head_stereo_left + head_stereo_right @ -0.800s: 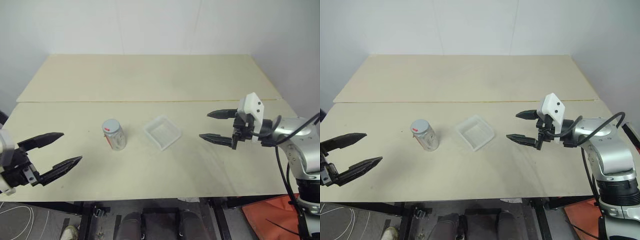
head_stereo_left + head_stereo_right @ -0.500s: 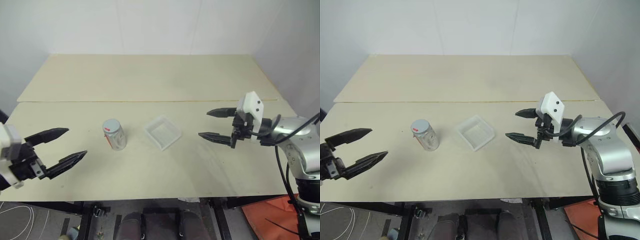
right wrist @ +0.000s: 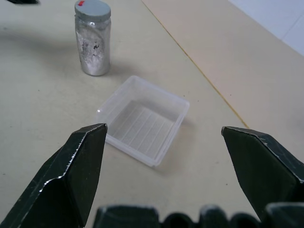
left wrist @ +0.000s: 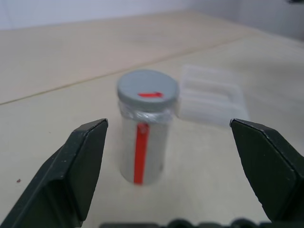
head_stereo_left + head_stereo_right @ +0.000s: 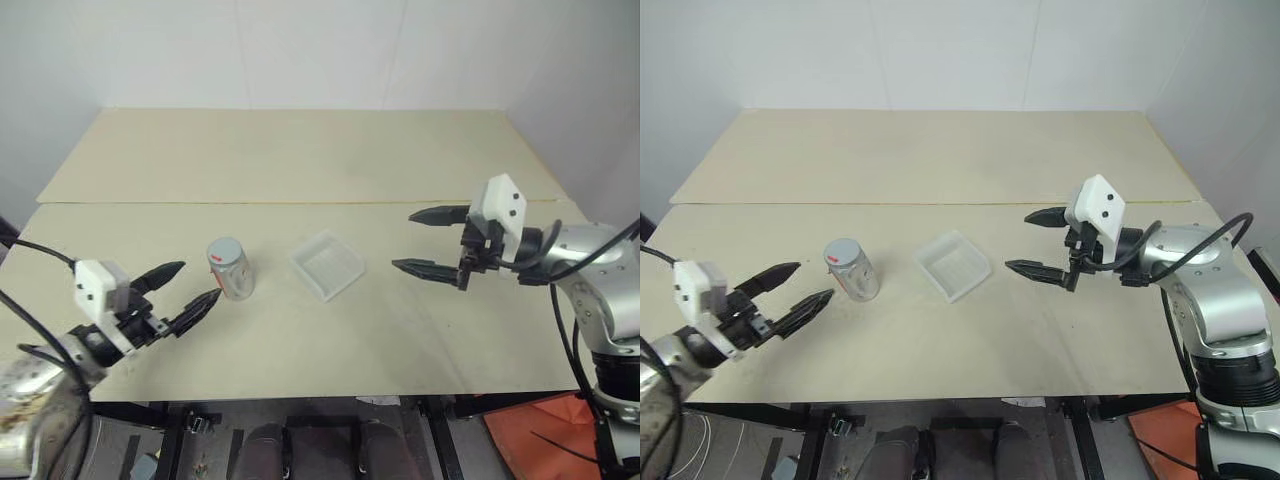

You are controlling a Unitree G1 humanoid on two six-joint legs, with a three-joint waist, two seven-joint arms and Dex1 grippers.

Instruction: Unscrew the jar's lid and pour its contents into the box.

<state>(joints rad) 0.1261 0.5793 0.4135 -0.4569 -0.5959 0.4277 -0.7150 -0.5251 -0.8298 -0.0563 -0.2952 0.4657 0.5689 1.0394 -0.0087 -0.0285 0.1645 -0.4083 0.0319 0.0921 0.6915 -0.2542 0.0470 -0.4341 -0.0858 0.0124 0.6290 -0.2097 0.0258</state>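
While no printed word or brand can be read anywhere, the jar (image 5: pixel 230 271) does carry two red marks: a short red dash on top of its grey lid (image 4: pixel 147 90) and a red strip running down its side, plain in the left wrist view. One jar stands upright on the pale surface (image 5: pixel 300 150), lid screwed on, its clear wall clouded so that the contents cannot be made out. One box (image 5: pixel 327 264) of whitish clear plastic lies flat just beside it on the robot's right, apart from the jar and turned corner-on; ridges line its bare floor. Two pincers are in sight. The left pincer (image 5: pixel 186 288) hangs low over the near left part of the surface, its two black fingers spread wide and pointed at the jar, the nearer fingertip close to the jar's wall but not touching it; nothing is between the fingers. The right pincer (image 5: pixel 423 240) hovers above the surface to the right of the box, near it but clear of it, fingers likewise spread wide and empty, aimed toward the box and the jar beyond. The surface itself is made of two pale boards meeting along a seam that runs across behind the jar and box, with a white wall at the back.
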